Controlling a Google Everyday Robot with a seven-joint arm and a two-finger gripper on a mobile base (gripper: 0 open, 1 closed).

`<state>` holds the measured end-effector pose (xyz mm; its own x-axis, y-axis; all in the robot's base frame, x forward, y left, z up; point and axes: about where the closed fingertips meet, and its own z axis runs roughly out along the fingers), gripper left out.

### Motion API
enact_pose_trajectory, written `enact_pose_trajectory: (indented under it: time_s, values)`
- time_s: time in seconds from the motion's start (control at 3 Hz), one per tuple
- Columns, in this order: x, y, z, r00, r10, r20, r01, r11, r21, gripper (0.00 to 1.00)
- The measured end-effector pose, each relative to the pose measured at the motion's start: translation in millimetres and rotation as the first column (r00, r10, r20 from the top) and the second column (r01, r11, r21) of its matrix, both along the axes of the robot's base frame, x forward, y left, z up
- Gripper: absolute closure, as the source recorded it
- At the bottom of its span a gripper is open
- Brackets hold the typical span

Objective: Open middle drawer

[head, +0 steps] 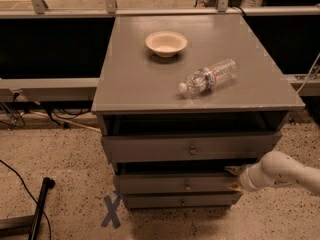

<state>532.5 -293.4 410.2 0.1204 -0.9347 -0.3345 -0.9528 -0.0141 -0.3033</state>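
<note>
Where tool (233,179) hovers right of middle drawer (170,184), grey top (150,79), speckled floor (65,154)

You see the white gripper (231,178) at the right end of the grey middle drawer (160,184), a cream bowl (166,43), a clear bottle (212,75) with what looks like a blue label

Gripper (233,178) sits at the right end of the middle drawer (160,184) front. Bowl (166,43) and a water bottle (210,76) lying on its side rest apart on the cabinet top (135,76).
</note>
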Motion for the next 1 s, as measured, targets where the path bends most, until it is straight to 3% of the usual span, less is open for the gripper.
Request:
enact_pose_trajectory:
  time_s: [0.33, 0.67, 1.0]
  values:
    - [-3.5, -7.1, 24.5, 0.9985, 0.011, 0.054, -0.012, 1.000, 0.012, 0.89]
    - [-9.4, -13.5, 46.4, 0.9931, 0.044, 0.109, -0.051, 0.997, 0.064, 0.89]
    - [-13.0, -14.6, 48.1, 0.9901, 0.070, 0.121, -0.078, 0.995, 0.064, 0.65]
